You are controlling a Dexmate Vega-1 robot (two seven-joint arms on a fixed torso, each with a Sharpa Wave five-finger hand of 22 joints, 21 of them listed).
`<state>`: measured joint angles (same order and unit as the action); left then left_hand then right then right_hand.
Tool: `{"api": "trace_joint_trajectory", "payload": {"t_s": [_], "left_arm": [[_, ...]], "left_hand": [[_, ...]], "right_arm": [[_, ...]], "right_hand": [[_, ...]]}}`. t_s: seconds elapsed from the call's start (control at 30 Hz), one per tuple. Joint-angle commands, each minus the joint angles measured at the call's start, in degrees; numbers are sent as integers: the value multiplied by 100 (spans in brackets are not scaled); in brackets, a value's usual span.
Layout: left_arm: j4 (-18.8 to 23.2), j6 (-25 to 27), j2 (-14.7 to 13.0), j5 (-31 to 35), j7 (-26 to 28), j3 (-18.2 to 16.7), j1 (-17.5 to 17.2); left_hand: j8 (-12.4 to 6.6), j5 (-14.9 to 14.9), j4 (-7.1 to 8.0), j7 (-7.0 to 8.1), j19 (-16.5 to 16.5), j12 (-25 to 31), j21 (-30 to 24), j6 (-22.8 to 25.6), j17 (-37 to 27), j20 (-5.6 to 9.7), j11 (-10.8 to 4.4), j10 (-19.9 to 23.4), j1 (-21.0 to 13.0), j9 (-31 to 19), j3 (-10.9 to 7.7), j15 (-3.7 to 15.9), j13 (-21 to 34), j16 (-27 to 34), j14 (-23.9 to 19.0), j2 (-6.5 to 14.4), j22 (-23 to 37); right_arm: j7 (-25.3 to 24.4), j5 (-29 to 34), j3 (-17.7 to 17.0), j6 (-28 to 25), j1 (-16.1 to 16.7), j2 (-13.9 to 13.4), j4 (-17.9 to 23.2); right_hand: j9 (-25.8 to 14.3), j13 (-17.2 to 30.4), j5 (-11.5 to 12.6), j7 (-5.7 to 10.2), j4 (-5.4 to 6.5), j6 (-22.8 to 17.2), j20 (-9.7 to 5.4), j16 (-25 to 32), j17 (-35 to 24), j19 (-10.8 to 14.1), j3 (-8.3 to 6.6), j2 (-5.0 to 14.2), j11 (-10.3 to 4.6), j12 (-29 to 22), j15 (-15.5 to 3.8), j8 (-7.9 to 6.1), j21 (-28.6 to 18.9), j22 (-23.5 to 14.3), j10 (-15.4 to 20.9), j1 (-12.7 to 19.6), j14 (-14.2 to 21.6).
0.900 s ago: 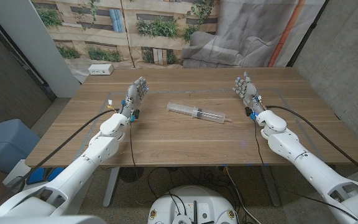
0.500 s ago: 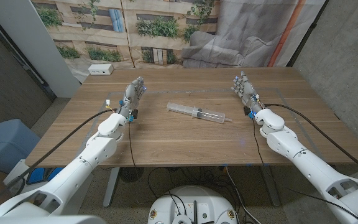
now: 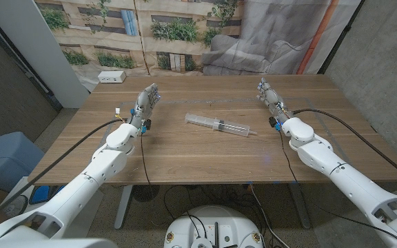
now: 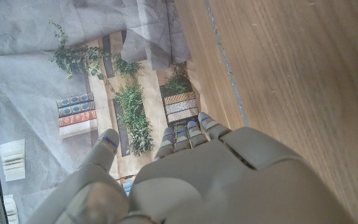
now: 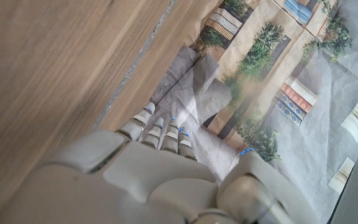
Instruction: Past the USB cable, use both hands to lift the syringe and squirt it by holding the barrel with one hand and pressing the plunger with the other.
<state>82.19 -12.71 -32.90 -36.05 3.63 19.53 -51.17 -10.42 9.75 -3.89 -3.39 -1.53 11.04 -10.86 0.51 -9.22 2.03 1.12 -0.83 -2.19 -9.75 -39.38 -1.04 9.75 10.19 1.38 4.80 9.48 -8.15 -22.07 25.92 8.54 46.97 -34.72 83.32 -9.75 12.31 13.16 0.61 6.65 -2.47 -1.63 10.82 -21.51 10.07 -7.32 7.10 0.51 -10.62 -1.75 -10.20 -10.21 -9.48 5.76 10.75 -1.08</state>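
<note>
A clear syringe [image 3: 220,125] lies on the wooden table [image 3: 185,155] near its middle, its tip toward my right side. My left hand [image 3: 145,103] stands at the table's left, fingers stretched out and away from me, holding nothing, well apart from the syringe. My right hand [image 3: 270,99] stands at the right, fingers also stretched out, empty, a short way from the syringe's tip. The left wrist view shows the back of my left hand [image 4: 191,180], the right wrist view the back of my right hand [image 5: 142,180], both against the backdrop, with bare wood to one side.
A white power strip [image 3: 112,77] sits at the table's far left corner. A printed backdrop [image 3: 136,27] and grey cloth [image 3: 253,48] hang behind the far edge. Black cables [image 3: 81,148] run along both arms.
Both hands have turned slightly and shifted a little farther from me. The syringe has not moved.
</note>
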Motion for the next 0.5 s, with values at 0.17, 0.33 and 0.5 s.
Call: {"api": "trace_joint_trajectory", "payload": {"t_s": [0.17, 0.33, 0.5], "left_arm": [[28, 205, -38, 53, 6, 64, 131], [-12, 212, -5, 87, 28, 96, 168], [-14, 280, 5, 86, 26, 128, 190]], "left_hand": [[-13, 32, -57, -7, -60, 26, -41, 51, -25, 200, 40, 61, -74, -10, -34, 12, 21, 12, -34, 386, 21], [-14, 32, -70, -6, -81, 26, -44, 65, -25, 188, 35, 75, -83, -11, -38, 15, 21, 16, -58, 390, 21], [-16, 32, -82, -7, -97, 30, -45, 80, -25, 191, 46, 99, -91, -11, -43, 8, 22, 19, -81, 394, 21]], "right_arm": [[-767, 1231, 204, -1410, 290, -694, 1476], [-810, 1597, 285, -1956, 322, -918, 1973], [-761, 1904, 337, -2410, 349, -1144, 2428]], "right_hand": [[-31, -8, 30, 15, -101, -41, -17, 34, 37, 23, -23, -35, 20, -68, -32, -56, -48, -16, 78, 81, 46], [-33, -23, 22, 29, -165, 4, -5, 37, 71, 19, -38, -70, 14, -65, -10, -41, -47, -15, 76, 138, 59], [-35, -36, 10, 25, -232, 30, 12, 50, 103, 18, -51, -111, 22, -61, 18, -37, -47, -14, 69, 195, 97]]}}
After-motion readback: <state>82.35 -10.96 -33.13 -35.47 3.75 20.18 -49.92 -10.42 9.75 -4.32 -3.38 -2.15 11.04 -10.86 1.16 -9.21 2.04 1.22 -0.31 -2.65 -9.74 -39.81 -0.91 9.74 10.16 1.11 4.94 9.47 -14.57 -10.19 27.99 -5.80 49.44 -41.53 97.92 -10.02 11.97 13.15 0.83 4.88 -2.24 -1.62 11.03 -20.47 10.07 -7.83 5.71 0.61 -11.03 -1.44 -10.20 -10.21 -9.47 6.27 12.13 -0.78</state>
